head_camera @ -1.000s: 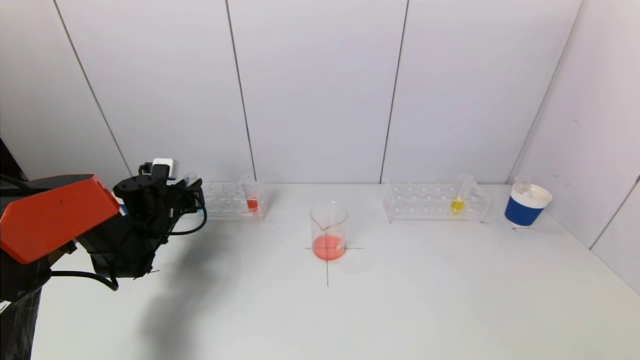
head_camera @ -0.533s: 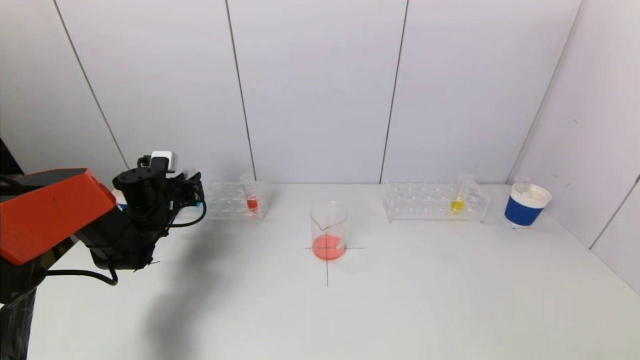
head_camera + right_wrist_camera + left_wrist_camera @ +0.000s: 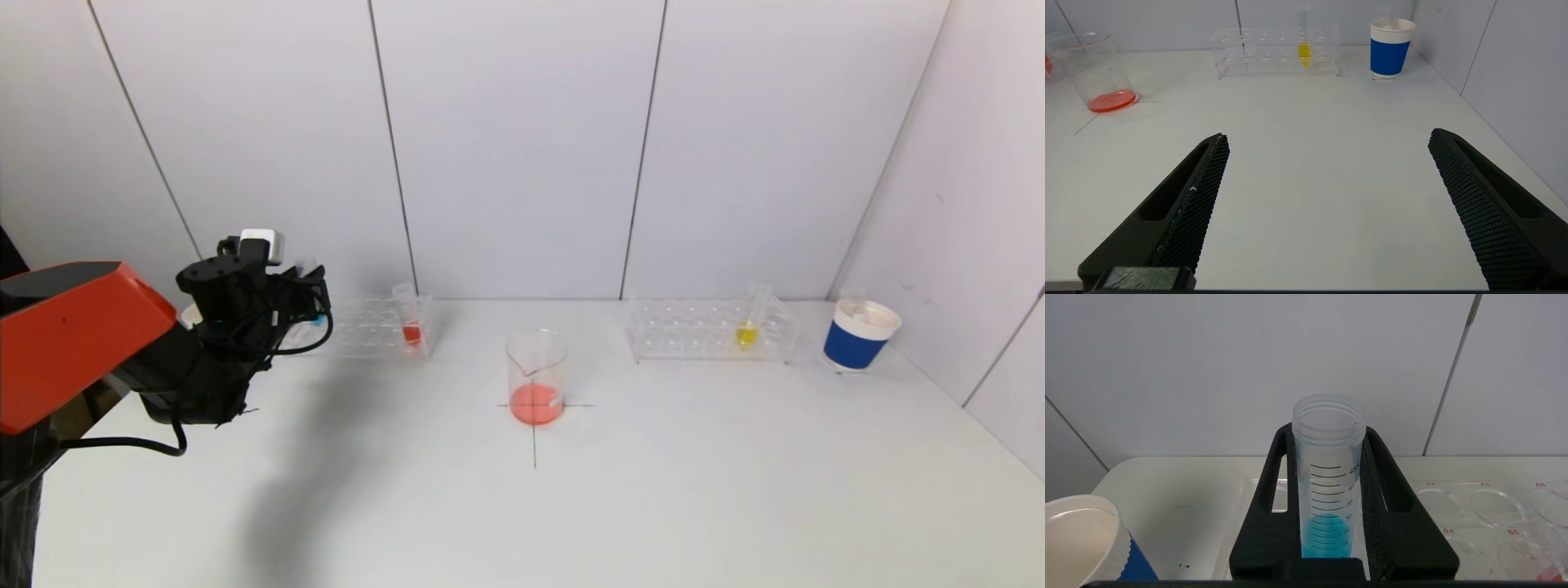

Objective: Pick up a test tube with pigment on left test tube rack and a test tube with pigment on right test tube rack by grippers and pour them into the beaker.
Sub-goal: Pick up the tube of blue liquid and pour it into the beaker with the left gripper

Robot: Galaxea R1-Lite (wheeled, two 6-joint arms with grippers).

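Left gripper (image 3: 1331,506) raised above the left end of the left test tube rack (image 3: 367,327), jaws clamped on the upright blue-pigment tube (image 3: 1327,477). Tube mouth open at the top, blue liquid low inside, near the tip. Seemed to be the lifting step, before the carry toward the beaker (image 3: 536,377).

Beaker at the middle of the bench (image 3: 653,490), on the cross mark, with red liquid already at its bottom. One red-pigment tube (image 3: 411,318) left in the same rack; a paper cup (image 3: 1081,535) just beside the gripper.

To do it well: probably best to keep the tube vertical until fully clear of the rack, then move sideways slowly, without tilt, and pour only when the mouth is over the beaker rim.

Right gripper (image 3: 1327,204) high over the bench, out of the head view, jaws wide apart and holding nothing. Yellow-pigment tube (image 3: 1303,49) standing in the right test tube rack (image 3: 1274,53), well apart from it, not yet taken.
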